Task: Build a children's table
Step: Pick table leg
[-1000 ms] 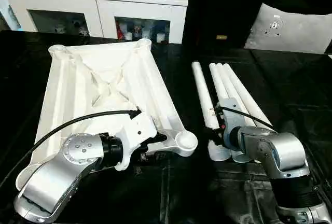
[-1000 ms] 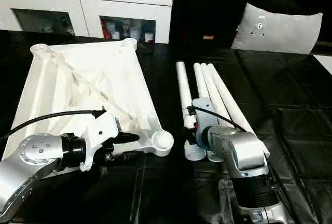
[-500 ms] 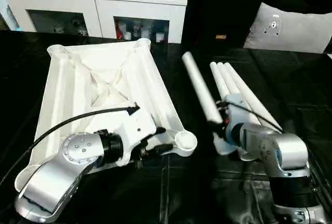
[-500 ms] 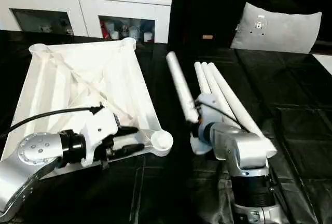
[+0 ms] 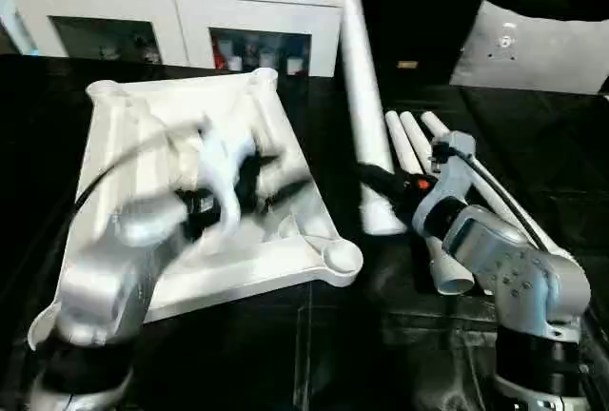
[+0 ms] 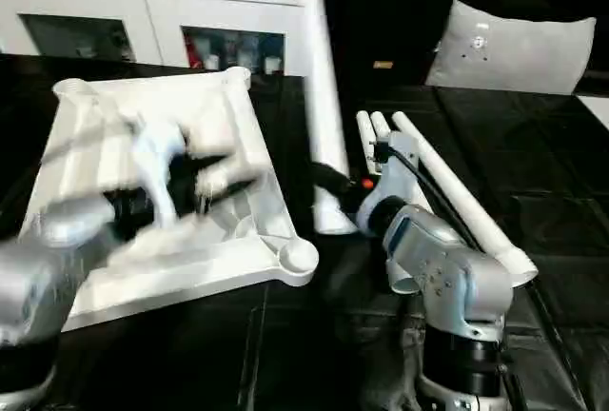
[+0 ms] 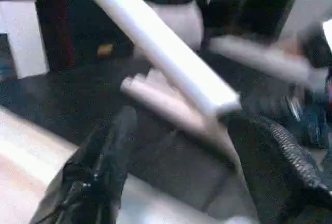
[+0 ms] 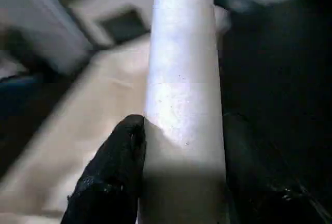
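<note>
the right gripper (image 5: 381, 185), its black fingers pinching 1 long tapered white tube leg (image 5: 360, 88), has swung it up off the 3 others (image 5: 433, 173) toward the upturned white ribbed plastic square top (image 5: 143, 154), while the left gripper (image 5: 276, 175), fingers spread, has lifted clear, so socketing seems next.

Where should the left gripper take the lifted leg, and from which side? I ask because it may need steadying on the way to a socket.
Probably the bare middle of the raised leg, from the tabletop's side. The right gripper already clamps the wide lower end, the shaft above it stands free, and the left gripper hovers open over the tabletop on that side. The round tube suits a sideways pinch.
</note>
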Controlling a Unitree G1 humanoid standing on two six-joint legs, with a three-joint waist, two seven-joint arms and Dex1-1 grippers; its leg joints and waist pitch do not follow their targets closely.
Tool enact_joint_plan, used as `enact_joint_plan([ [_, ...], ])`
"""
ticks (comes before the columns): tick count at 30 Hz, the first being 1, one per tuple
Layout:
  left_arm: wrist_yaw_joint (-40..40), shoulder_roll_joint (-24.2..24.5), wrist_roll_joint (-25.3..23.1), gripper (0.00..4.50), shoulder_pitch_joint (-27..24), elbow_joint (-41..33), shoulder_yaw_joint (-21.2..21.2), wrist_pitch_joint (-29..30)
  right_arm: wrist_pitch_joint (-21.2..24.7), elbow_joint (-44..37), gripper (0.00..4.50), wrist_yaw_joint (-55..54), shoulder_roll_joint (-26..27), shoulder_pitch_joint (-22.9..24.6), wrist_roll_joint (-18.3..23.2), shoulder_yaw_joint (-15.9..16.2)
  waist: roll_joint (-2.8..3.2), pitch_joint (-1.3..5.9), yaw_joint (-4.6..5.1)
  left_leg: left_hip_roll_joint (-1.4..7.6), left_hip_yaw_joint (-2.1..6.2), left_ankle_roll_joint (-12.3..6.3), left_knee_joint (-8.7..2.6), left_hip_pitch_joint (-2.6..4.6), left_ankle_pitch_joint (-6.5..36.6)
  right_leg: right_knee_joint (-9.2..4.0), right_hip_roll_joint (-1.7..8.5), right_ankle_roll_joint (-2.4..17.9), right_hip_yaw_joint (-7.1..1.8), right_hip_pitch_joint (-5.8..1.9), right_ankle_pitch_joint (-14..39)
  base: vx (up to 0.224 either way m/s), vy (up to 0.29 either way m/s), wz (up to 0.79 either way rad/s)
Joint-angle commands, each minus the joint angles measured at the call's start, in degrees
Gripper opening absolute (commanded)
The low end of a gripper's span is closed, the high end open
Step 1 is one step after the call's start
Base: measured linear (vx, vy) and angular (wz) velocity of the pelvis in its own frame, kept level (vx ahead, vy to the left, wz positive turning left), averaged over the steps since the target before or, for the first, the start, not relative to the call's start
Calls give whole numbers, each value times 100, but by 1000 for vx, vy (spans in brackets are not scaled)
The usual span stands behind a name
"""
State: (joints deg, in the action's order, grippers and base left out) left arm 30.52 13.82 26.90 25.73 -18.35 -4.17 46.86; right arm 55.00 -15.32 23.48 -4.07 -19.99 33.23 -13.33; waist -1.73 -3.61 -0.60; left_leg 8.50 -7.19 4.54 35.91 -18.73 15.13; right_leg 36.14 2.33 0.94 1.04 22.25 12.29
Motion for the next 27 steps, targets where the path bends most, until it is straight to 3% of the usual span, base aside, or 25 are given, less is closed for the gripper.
enact_joint_plan([
  [1,-296,-271,596,352,283,199,-487,306,-186,-238,188,608,-29,96,617,-150,29,358,-39,280,0,-174,-391,-130,-485,-319,470,1680,-303,-438,-528,0,0,0],
  [2,-306,-286,616,352,295,206,-505,316,-185,-242,188,626,-27,100,638,-158,23,348,-45,285,11,-239,-407,-137,-446,-340,471,1698,-295,-423,-415,0,0,0],
  [6,-730,-826,1459,369,808,575,-1104,908,-71,-293,188,1476,-193,238,1132,-266,-39,341,-101,281,8,-352,-399,-134,-391,-386,478,1620,-289,-418,20,0,0,0],
  [13,-906,-1275,2446,370,973,279,-1255,1246,-206,-286,188,1939,-383,432,1602,-183,-88,357,-169,287,8,-515,-383,-144,-716,-383,488,1487,-272,-391,114,0,0,0],
  [17,-978,-1371,2648,370,961,126,-1232,1373,-228,-319,188,2012,-420,470,1603,-121,-101,354,-170,288,11,-607,-377,-156,-840,-379,486,1431,-254,-374,122,0,0,0],
  [20,-1035,-1376,2619,370,924,81,-1193,1437,-429,-356,188,1953,-445,475,1331,24,-103,344,-170,275,4,-612,-375,-158,-862,-410,474,1293,-251,-360,320,0,0,0],
  [22,-1049,-1201,2290,370,835,32,-948,1312,-994,-315,188,1707,-432,416,715,286,-94,345,-160,286,7,-566,-379,-154,-849,-416,472,1188,-245,-340,463,0,0,0],
  [24,-1166,-1097,1841,370,757,14,-680,1038,-1421,-333,188,1519,-378,386,296,560,-82,346,-164,310,23,-501,-387,-147,-809,-429,481,1069,-240,-319,601,0,0,0],
  [26,-1292,-1092,1708,385,725,-7,-584,915,-1682,-348,188,1453,-387,396,33,767,-78,355,-147,298,11,-444,-380,-149,-804,-414,470,1070,-252,-332,520,0,0,0],
  [27,-1514,-1201,1671,356,718,-10,-584,860,-2087,-344,188,1384,-413,421,-371,1064,-86,362,-133,299,9,-417,-367,-162,-851,-398,467,1105,-251,-332,326,0,0,0],
])
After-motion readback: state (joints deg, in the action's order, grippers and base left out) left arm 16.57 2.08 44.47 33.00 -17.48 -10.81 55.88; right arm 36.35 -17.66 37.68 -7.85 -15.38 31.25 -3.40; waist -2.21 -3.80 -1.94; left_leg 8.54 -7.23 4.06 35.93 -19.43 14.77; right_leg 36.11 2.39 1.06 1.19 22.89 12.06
